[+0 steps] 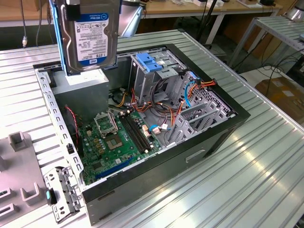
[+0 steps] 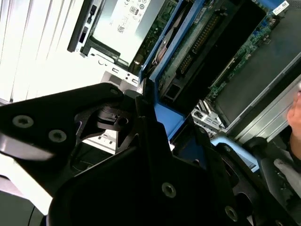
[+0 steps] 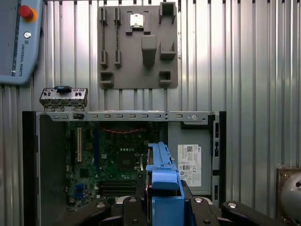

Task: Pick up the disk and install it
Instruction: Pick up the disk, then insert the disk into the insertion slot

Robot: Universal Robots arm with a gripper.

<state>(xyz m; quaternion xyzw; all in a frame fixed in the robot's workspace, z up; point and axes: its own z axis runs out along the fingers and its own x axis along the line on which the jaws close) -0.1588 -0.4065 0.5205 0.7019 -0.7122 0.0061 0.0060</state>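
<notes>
The disk (image 1: 92, 35), a silver hard drive with a white label, a blue top band and blue side rails, hangs upright above the back corner of the open computer case (image 1: 228, 118). My gripper (image 1: 75, 7) is shut on its upper end. In the first wrist view the disk's blue rail (image 3: 162, 181) runs edge-on between my black fingers (image 3: 207, 209), over the case interior. The second wrist view shows the disk's green circuit-board side (image 2: 202, 42) and blue rail (image 2: 164, 122) beside the black gripper body.
Inside the case lie the motherboard (image 1: 118, 137), a grey box with a white sticker (image 3: 189, 165) under the disk, and a drive cage topped by a light-blue bracket (image 1: 151, 61). A grey fixture plate (image 3: 136, 47), a small metal bracket (image 3: 63, 96) and a pendant (image 3: 19, 42) rest on the ribbed table.
</notes>
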